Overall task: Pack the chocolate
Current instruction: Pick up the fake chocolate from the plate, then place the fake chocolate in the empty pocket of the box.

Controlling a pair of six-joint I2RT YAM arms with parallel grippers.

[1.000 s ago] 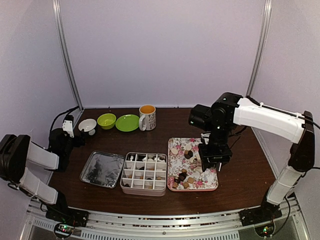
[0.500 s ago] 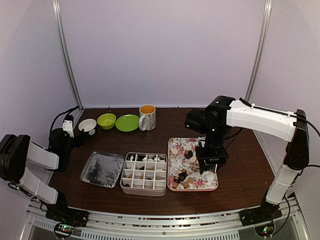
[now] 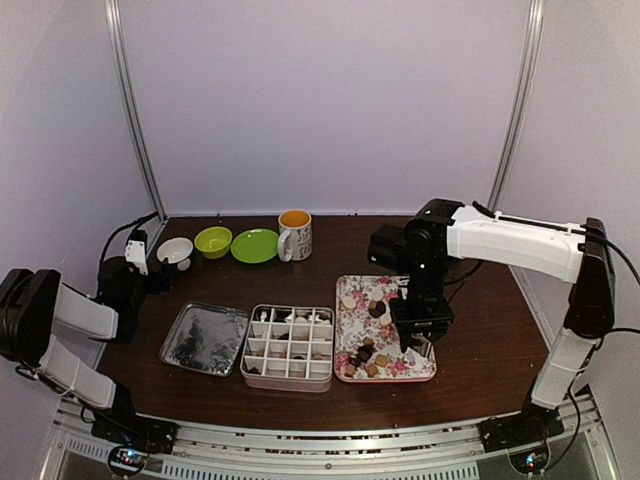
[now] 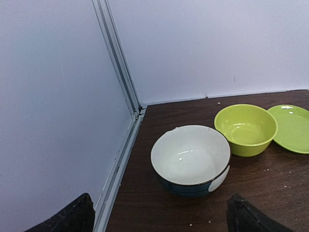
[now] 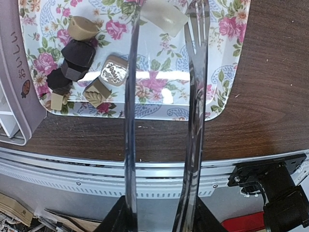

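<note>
The chocolate (image 3: 366, 352) lies as small dark, tan and cream pieces on the pink floral tray (image 3: 420, 372); some pieces sit in the divided box (image 3: 289, 347). My right gripper (image 3: 418, 320) hangs over the tray's right half, shut on the thin metal tongs (image 5: 131, 121). In the right wrist view the right gripper (image 5: 161, 217) holds both tong arms, and a cream-white piece (image 5: 164, 17) sits between the tong tips. Dark pieces (image 5: 77, 53) and tan pieces (image 5: 79, 28) lie to its left. My left gripper (image 4: 161, 220) stands open at the far left, facing a white bowl (image 4: 190, 157).
A foil-lined lid (image 3: 205, 338) lies left of the divided box. At the back stand a white bowl (image 3: 175, 252), a green bowl (image 3: 213, 241), a green plate (image 3: 255, 245) and a mug (image 3: 295, 235). The table's front rail (image 5: 159, 169) runs just below the tray.
The right arm has shifted a little lower over the tray, and the tong arms have drawn closer together. The left arm has not moved.
</note>
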